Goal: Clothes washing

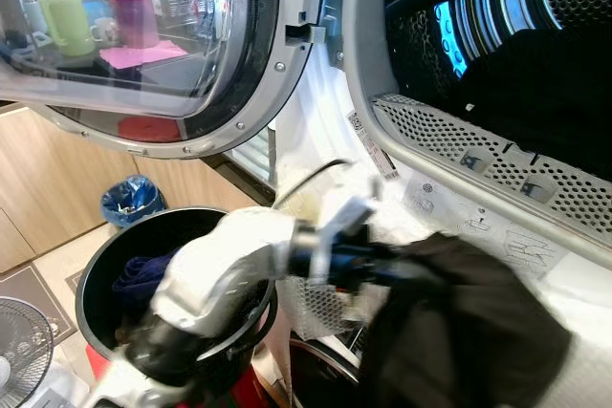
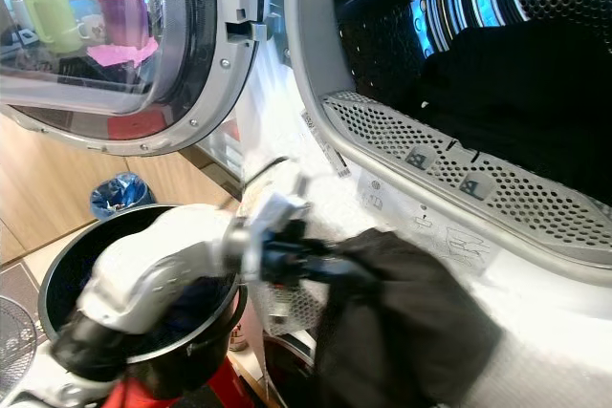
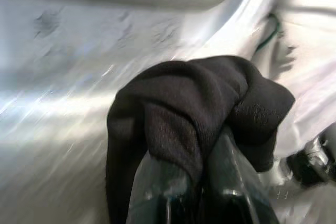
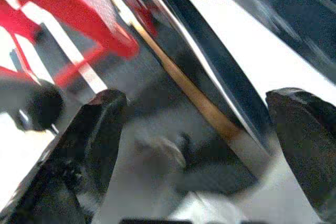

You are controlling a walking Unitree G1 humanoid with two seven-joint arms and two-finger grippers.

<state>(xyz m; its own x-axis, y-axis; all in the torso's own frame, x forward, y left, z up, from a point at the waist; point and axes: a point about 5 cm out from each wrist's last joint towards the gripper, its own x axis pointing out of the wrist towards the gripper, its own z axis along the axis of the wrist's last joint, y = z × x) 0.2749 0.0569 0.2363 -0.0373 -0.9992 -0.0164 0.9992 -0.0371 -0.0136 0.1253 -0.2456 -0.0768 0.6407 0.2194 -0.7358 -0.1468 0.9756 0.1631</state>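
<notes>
Right now I have a dark brown, crumpled cloth garment [image 1: 459, 322] pinched in the left gripper [image 3: 202, 182], its two black fingers closed on a fold, the rest hanging in a bunch below the lip of the machine's opening. It sits in front of the white washer front [image 1: 449, 212], short of the perforated steel drum [image 1: 535, 35], where more dark laundry [image 2: 535, 93] already lies. Behind my silver left arm [image 1: 229, 255] is the round black laundry basket [image 1: 105, 265], with blue clothing [image 1: 143, 274] left in it, and the round glass door [image 1: 153, 35] stands swung open to the left. The right gripper [image 4: 194, 129] hangs low with its fingers spread wide, holding nothing. I judge this as mid-loading: next I should lift the garment over the lip, push it well into the drum, then release.
</notes>
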